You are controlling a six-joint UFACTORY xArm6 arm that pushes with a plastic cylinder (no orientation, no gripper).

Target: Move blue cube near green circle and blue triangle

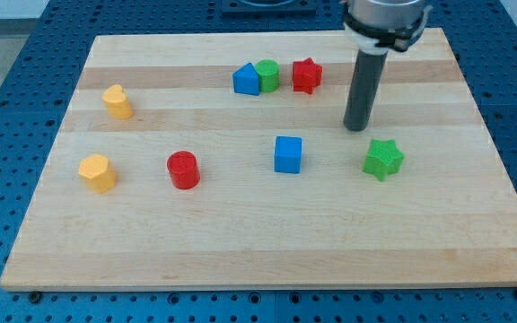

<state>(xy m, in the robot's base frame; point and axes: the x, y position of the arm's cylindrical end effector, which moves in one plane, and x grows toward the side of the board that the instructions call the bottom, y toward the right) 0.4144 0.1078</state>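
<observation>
The blue cube (287, 154) sits on the wooden board a little right of centre. The green circle (267, 74) and the blue triangle (246, 80) stand touching each other near the view's top centre, the triangle on the left. My tip (357, 127) rests on the board to the right of and slightly above the blue cube, well apart from it. The tip is below and to the right of the green circle.
A red star (307, 75) sits just right of the green circle. A green star (383, 159) lies below and right of my tip. A red cylinder (183, 170) and two yellow blocks (97, 172) (118, 101) are on the left. The board's edge (267, 285) borders blue pegboard.
</observation>
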